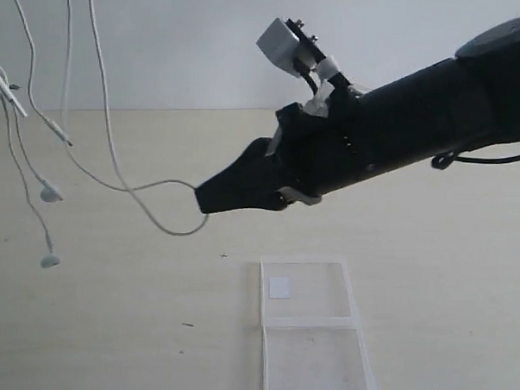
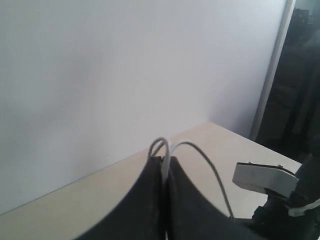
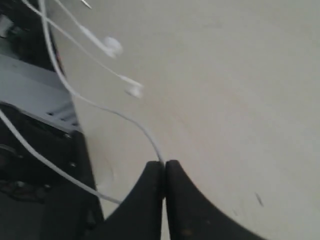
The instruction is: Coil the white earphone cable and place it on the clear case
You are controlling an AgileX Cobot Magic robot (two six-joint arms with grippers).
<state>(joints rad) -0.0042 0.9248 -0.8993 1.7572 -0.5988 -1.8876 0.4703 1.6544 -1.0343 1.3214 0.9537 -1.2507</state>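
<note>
The white earphone cable (image 1: pixel 166 231) is seen hanging in the air, well above the tabletop (image 1: pixel 430 254), with several strands falling from the upper left of the exterior view. Two earbuds (image 1: pixel 51 191) dangle at the strands' lower ends, clear of the surface. One strand is swept across in a low loop to the tip of the right pincer (image 1: pixel 204 199). In the right wrist view, the right pincer (image 3: pixel 164 164) is shown with its fingers pressed together and the cable (image 3: pixel 145 132) nipped at the very tip. In the left wrist view, the left pincer (image 2: pixel 165 161) is likewise closed on the cable (image 2: pixel 200 150), a small loop of wire standing up just beyond the fingertips.

The clear case (image 1: pixel 309 348) is laid flat and opened on the tabletop, below the right pincer and apart from the cable. A small white square sticker (image 1: pixel 279 287) is carried on the farther panel. It looks blank, though any writing would be too small to read.
</note>
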